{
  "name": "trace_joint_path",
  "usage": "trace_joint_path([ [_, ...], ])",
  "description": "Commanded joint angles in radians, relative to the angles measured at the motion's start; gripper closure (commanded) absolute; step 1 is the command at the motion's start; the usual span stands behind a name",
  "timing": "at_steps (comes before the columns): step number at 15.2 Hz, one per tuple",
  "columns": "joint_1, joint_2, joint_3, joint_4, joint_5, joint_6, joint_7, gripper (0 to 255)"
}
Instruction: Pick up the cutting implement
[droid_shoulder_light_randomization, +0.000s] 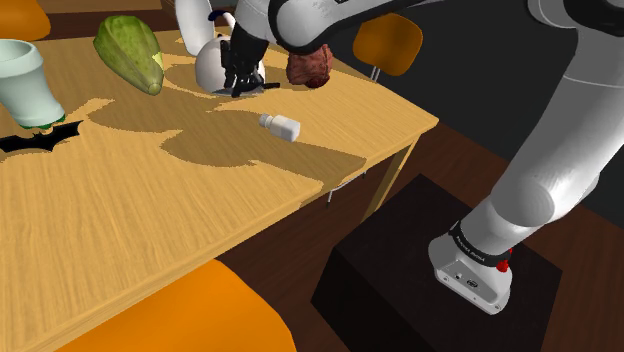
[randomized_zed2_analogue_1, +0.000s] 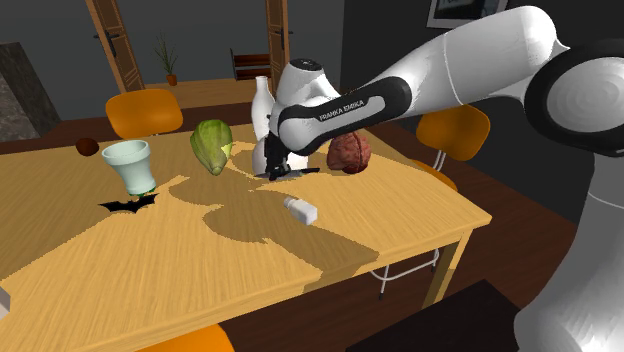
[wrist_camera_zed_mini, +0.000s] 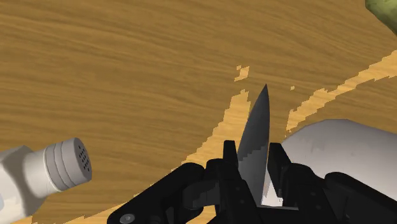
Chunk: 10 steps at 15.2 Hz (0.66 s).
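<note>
Wrist view: gripper (wrist_camera_zed_mini: 253, 158) clenched on the knife (wrist_camera_zed_mini: 257, 124); handle hidden behind fingers; shaker (wrist_camera_zed_mini: 44, 175) cut off.

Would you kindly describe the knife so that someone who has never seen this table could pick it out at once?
On the wooden table, find where the black end effector hangs between a white rounded object and a reddish-brown lump. The knife sits clasped in its fingers: the only thing there with a flat, grey, pointed blade.
</note>
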Motion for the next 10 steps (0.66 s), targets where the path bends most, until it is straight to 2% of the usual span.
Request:
trace_joint_path([
  [1, -0.004, -0.010, 0.006, 0.018, 0.012, -0.025, -0.009, 255],
  [10, -0.013, -0.039, 0.020, 0.081, 0.046, -0.111, -0.030, 255],
])
